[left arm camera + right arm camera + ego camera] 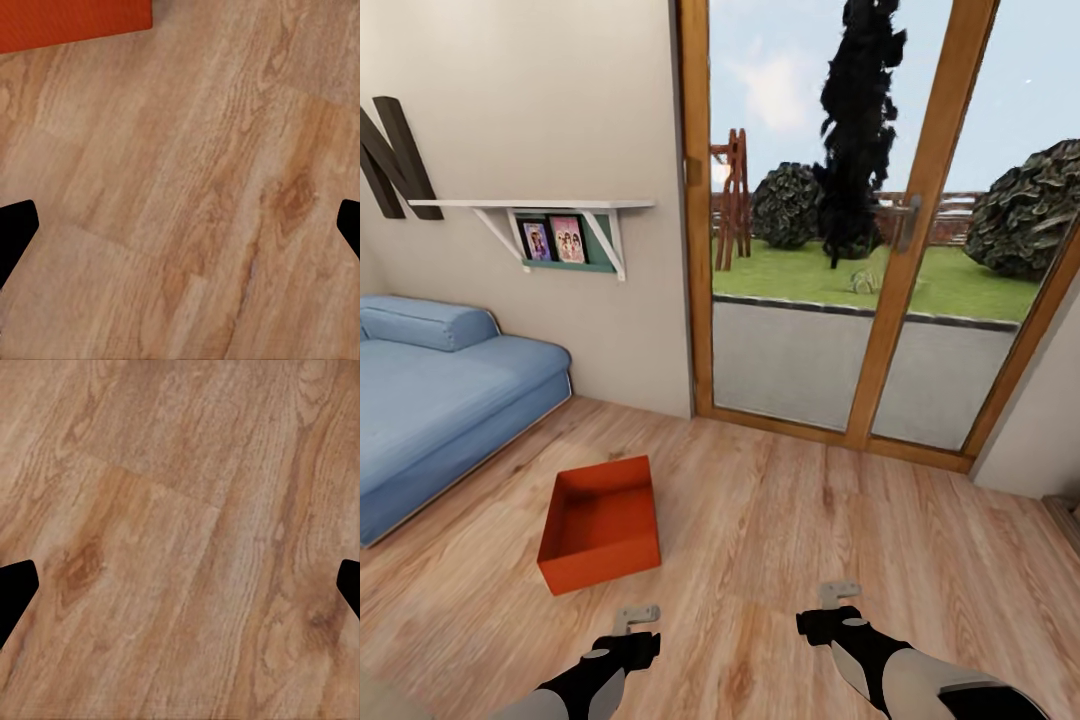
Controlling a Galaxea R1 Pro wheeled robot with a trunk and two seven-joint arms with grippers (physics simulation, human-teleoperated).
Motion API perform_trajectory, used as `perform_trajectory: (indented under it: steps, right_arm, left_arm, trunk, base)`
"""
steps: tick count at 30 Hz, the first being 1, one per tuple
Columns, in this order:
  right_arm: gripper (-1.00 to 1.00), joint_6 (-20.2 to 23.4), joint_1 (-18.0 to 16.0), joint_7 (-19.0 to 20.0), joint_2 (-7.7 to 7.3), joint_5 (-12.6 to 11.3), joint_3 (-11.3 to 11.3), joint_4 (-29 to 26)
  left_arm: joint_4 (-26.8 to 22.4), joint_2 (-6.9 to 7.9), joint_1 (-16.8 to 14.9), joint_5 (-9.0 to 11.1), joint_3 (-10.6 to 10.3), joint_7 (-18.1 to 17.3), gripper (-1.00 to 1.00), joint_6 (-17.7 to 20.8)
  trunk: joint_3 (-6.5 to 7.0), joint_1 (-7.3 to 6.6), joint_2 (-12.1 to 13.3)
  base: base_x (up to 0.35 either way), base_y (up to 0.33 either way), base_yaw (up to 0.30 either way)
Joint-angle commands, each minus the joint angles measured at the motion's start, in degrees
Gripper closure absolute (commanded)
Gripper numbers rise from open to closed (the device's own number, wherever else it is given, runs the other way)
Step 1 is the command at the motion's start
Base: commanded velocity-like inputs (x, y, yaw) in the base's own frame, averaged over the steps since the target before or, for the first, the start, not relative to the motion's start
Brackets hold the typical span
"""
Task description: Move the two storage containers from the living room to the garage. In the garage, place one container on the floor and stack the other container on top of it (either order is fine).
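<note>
One red-orange storage container [600, 525] sits open-topped and empty on the living room's wood-plank floor [780, 520], ahead and to the left of me. A corner of this container [67, 19] shows in the left wrist view. My left gripper [637, 615] [180, 225] hangs open just short of the bin's near wall, apart from it, nothing between its fingers. My right gripper [838, 595] [180, 585] is open over bare planks further right. The second container and the garage are out of view.
A blue sofa [440, 400] lines the left wall under a white shelf [540, 205] and a dark letter N [395, 155]. Wood-framed glass doors [900, 280] stand ahead, showing a garden. A wall corner [1040, 420] juts in at the right.
</note>
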Motion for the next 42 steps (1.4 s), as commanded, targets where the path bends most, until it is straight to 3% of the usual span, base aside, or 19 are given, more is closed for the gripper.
perform_trajectory:
  steps: [1, 42]
  right_arm:
    - [-1.00, -0.20, -0.07, -0.27, 0.02, 0.12, 0.40, 0.14]
    - [-1.00, -0.28, -0.07, -0.30, 0.02, 0.12, 0.40, 0.14]
  left_arm:
    - [0.06, -0.02, -0.04, 0.05, 0.30, 0.09, -1.00, -0.21]
    - [0.06, -0.02, -0.02, 0.05, 0.30, 0.09, -1.00, -0.21]
  trunk:
    - [-0.05, 0.01, -0.02]
    - [-0.05, 0.01, -0.02]
  base:
    - [0.142, 0.050, 0.000]
    - [0.168, 0.071, 0.020]
